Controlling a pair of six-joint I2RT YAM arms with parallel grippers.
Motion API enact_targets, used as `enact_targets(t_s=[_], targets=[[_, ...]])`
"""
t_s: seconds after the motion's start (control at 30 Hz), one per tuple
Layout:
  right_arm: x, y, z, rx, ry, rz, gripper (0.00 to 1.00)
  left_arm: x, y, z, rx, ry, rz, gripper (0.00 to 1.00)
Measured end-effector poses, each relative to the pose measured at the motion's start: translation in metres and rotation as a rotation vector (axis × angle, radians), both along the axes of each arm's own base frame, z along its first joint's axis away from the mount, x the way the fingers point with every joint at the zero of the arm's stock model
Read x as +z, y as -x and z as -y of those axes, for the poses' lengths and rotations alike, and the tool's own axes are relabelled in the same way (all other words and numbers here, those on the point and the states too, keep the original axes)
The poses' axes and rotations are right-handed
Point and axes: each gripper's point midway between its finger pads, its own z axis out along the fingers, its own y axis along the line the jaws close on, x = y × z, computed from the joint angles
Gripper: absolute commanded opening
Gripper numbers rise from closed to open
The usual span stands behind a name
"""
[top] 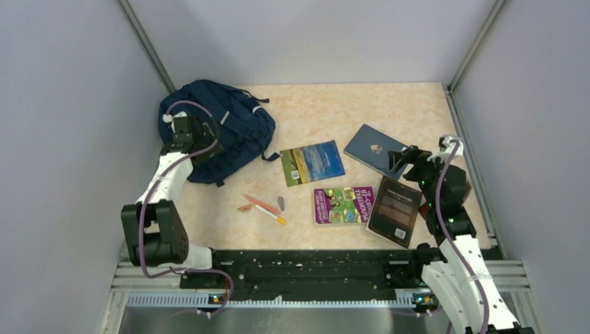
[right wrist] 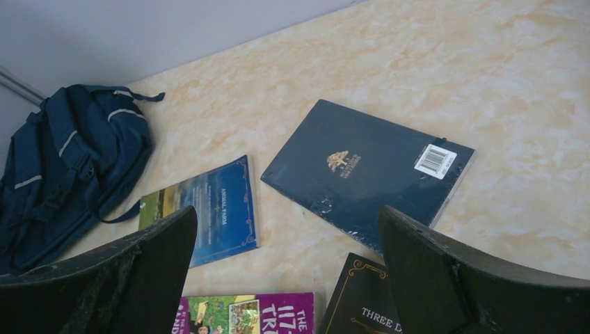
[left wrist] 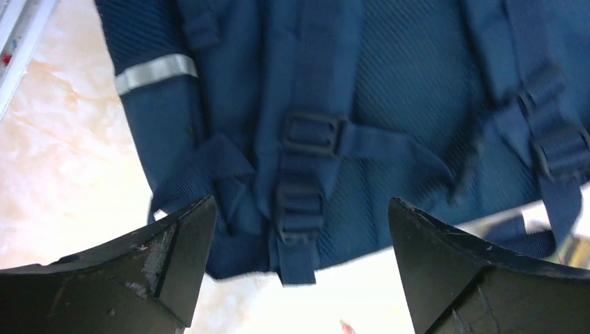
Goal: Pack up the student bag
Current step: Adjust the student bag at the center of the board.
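Left tool (left wrist: pixel 299 209) hangs spread above the student bag (top: pixel 226 132) (straps upward); right tool (right wrist: pixel 286 216), also spread, hovers over a navy book (right wrist: pixel 362 174) on the table (top: pixel 334 111).

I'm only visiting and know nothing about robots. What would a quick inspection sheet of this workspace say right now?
Surface: beige marbled table, no spills seen.
Job's things: student bag lies at the far left, strap side up; whether it is open cannot be told.
Clutter: four books lie flat and loose, blue-green book, navy book, purple book, black book; a few pens.
Grippers: left gripper open over the bag's straps; right gripper open above the navy book, holding nothing.
Cables: purple cables run along the arms.
Surroundings: grey walls; metal rail at the near edge.
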Motion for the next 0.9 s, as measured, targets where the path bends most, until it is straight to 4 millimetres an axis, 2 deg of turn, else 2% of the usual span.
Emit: enact_targets(t_s=[0.1,0.37,0.5,0.6,0.67,0.83,0.9], targets=[[-0.001,0.000,-0.001,0.003,-0.013,-0.003,0.99,-0.012,-0.013,-0.019,0.090,-0.003,-0.011,0.97],[0.001,0.000,-0.002,0.000,-0.040,0.004,0.99,-0.027,-0.065,-0.040,0.166,-0.055,-0.001,0.97],[0.002,0.000,-0.002,-0.001,-0.046,0.005,0.98,-0.034,-0.083,-0.050,0.173,-0.076,0.015,0.96],[0.002,0.000,-0.003,0.000,-0.048,0.005,0.95,-0.041,-0.091,-0.057,0.170,-0.087,0.008,0.82],[0.002,0.000,-0.003,0.003,-0.049,0.005,0.95,-0.046,-0.098,-0.060,0.157,-0.083,0.003,0.81],[0.002,0.000,-0.005,0.013,-0.050,0.004,0.95,-0.055,-0.116,-0.053,0.076,-0.044,-0.005,0.88],[0.002,0.001,-0.005,0.015,-0.051,0.004,0.95,-0.059,-0.121,-0.051,0.058,-0.034,-0.016,0.86]])
